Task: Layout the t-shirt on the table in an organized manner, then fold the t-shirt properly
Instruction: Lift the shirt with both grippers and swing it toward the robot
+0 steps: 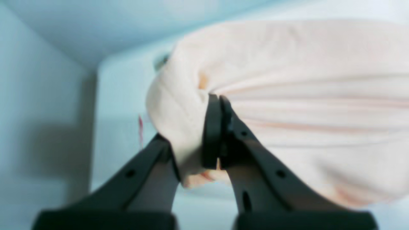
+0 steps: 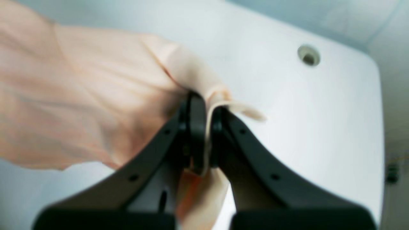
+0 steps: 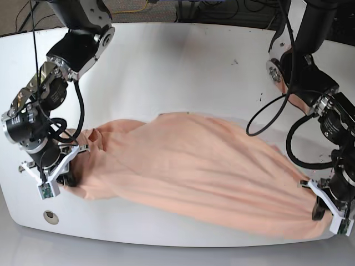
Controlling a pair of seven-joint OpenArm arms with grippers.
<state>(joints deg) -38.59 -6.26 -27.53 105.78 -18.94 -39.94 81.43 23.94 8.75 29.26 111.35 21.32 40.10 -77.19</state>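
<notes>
right fingers [image 3: 58, 178]: clamped tight on a bunched corner of the t-shirt [image 3: 194, 172], at the left end of the cloth in the base view; right wrist view shows a fold of peach fabric pinched between the pads [image 2: 196, 127], a loose tab sticking out past them.

t-shirt position: over the near half of the desk [image 3: 166, 66], stretched between the two arms; whether the middle rests on the surface or sags just above it, I cannot tell.

t-shirt long axis: runs left to right across the base view, sloping slightly down toward the right end; creases fan out from each pinch point, so the cloth looks pulled taut along that line.

grommet hole [image 3: 50, 216]: near desk edge, just below the right arm's pinch point.

left fingers [image 3: 324, 209]: closed on the opposite end of the t-shirt, at the near right desk edge; left wrist view shows the pads [image 1: 212, 127] pressed together with fabric gathered and wrapped round one of them.

key relation: each arm holds one end, so the cloth lies inward from both; neither is nearer the middle.

judgement: layout step, shirt not yet flat; likely needs both arms lowering evenly.
</notes>
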